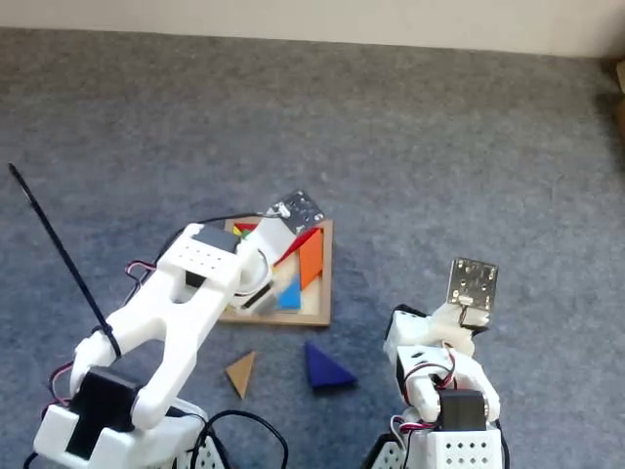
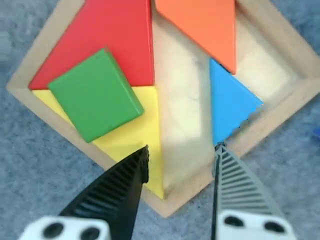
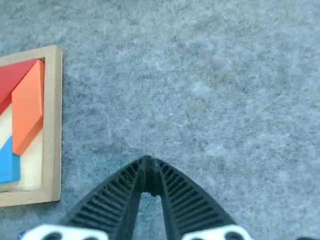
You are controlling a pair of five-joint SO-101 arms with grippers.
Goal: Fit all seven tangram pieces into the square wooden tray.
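Observation:
The square wooden tray (image 1: 326, 278) lies mid-table, partly under my left arm. In the left wrist view the tray (image 2: 280, 117) holds a red triangle (image 2: 105, 35), an orange parallelogram (image 2: 205, 25), a light blue triangle (image 2: 227, 100), a yellow triangle (image 2: 142, 135) and a green square (image 2: 95, 95) lying askew on top of red and yellow. My left gripper (image 2: 181, 152) hovers open over the tray's bare wood. A dark blue triangle (image 1: 325, 367) and a tan triangle (image 1: 240, 372) lie on the carpet in front of the tray. My right gripper (image 3: 150, 162) is shut over bare carpet, right of the tray (image 3: 52, 125).
Grey carpet (image 1: 439, 147) covers the table, with a pale edge along the back. A thin black rod (image 1: 59, 249) slants at the left. Cables trail near both arm bases.

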